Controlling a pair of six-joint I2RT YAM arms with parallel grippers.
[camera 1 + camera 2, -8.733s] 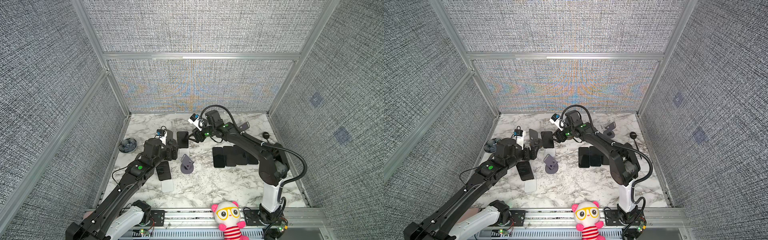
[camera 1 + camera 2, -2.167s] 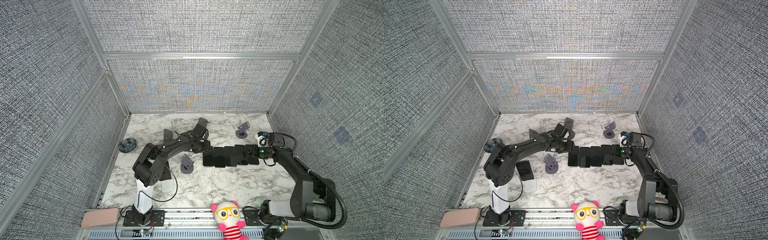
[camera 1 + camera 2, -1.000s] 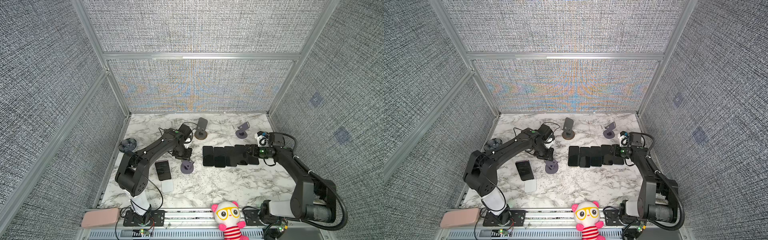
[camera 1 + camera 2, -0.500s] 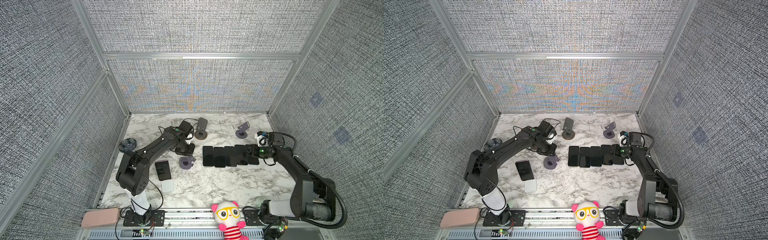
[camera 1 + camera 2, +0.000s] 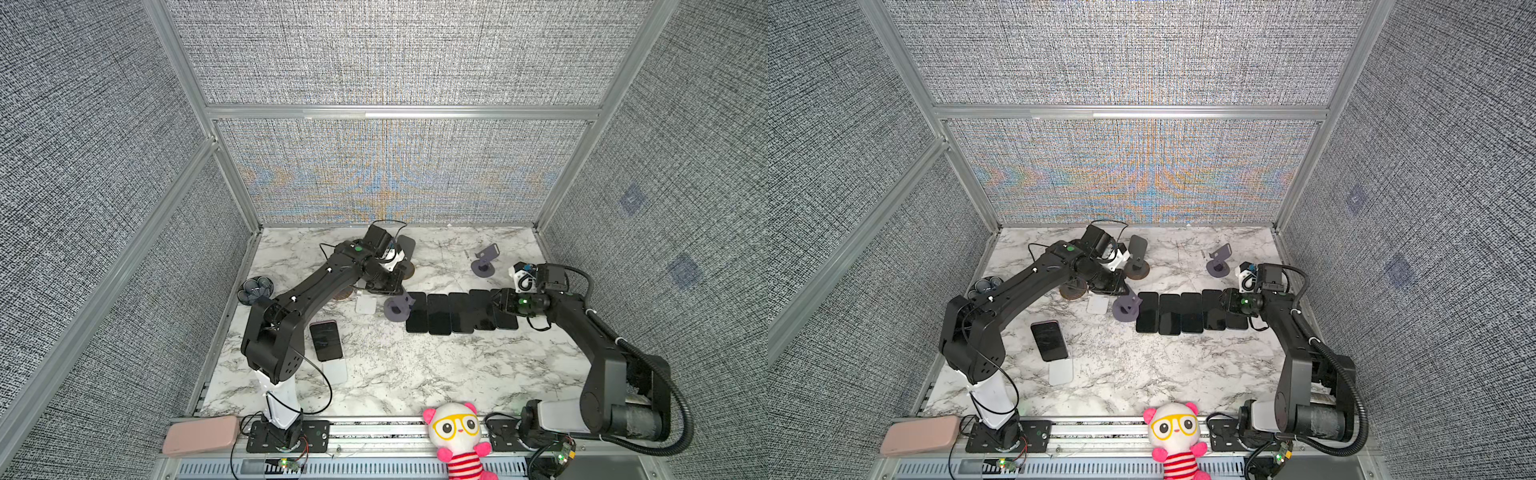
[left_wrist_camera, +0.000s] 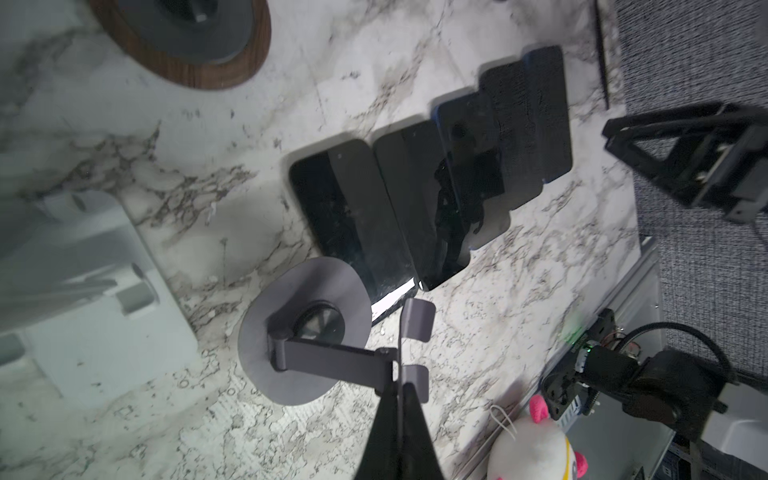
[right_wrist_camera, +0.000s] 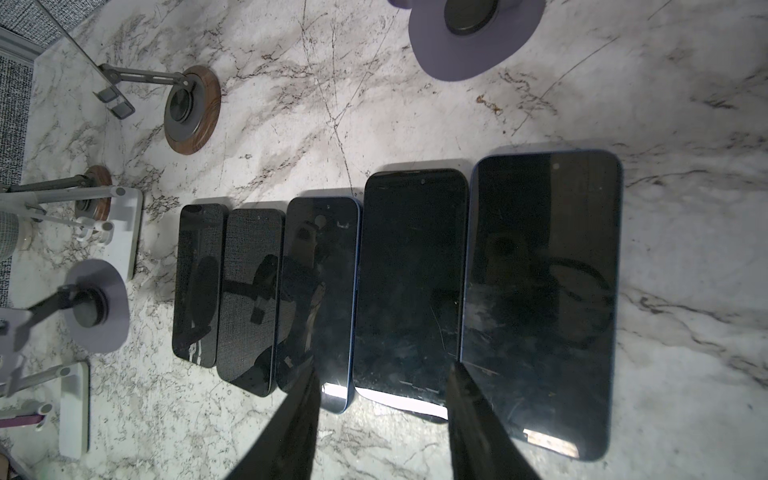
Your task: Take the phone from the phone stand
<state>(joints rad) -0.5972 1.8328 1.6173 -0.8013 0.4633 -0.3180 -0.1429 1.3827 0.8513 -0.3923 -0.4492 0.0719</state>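
Note:
Several dark phones point(image 5: 457, 311) lie flat in a row on the marble table point(image 5: 415, 374); another phone point(image 5: 326, 340) lies flat at the left. No phone that I see rests on a stand. A purple phone stand point(image 5: 397, 307) with a round base point(image 6: 303, 340) hangs at the row's left end. My left gripper point(image 6: 399, 386) is shut on the thin edge of its holder plate. My right gripper point(image 7: 382, 374) hangs open over the near ends of the row's right-hand phones point(image 7: 411, 282), touching none.
A white stand point(image 5: 365, 303) and two wooden-based stands point(image 5: 343, 293) point(image 5: 405, 270) crowd round my left arm. A second purple stand point(image 5: 483, 266) is at the back right. A plush toy point(image 5: 455, 432) and a pink case point(image 5: 199, 434) sit on the front rail.
My left gripper has shut on the purple stand's plate and carried the stand right, over to the row of phones. The right arm has moved right and down.

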